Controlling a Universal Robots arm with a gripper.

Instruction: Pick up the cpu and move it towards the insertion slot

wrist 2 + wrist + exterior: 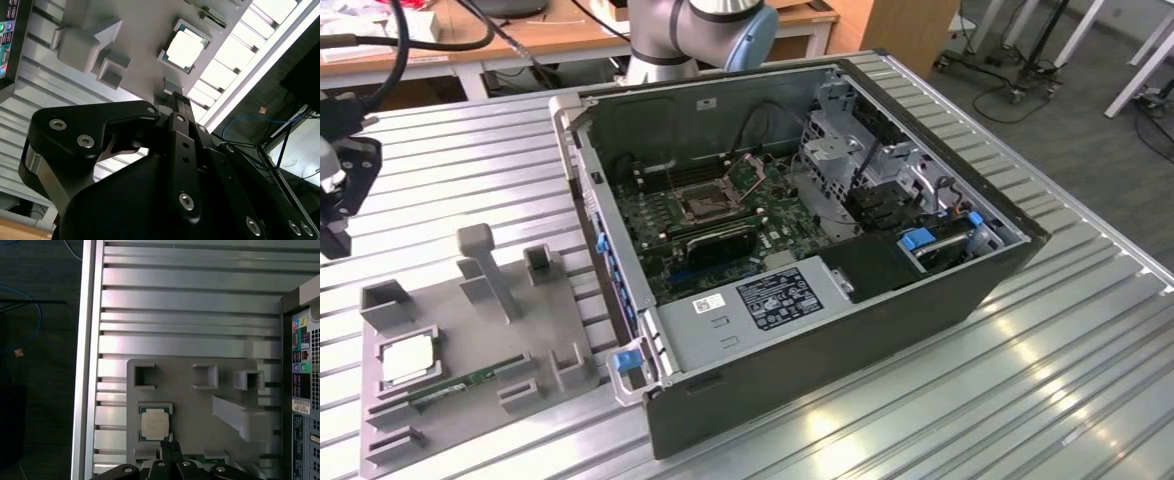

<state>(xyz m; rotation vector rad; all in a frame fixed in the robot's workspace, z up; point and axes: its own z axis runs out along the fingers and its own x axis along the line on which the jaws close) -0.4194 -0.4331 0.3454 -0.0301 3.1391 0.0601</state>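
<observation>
The black gripper (176, 98), fingers pressed together on nothing, is pictured hovering above the cpu (186, 48), which is seated on the grey fixture plate (467, 330) at the exterior view's lower left. The insertion slot (707, 200) is seen well apart, inside the opened computer case (854, 330).

Bright overhead light glares off the ribbed table (1041, 400) and whitens the cpu (186, 49).
</observation>
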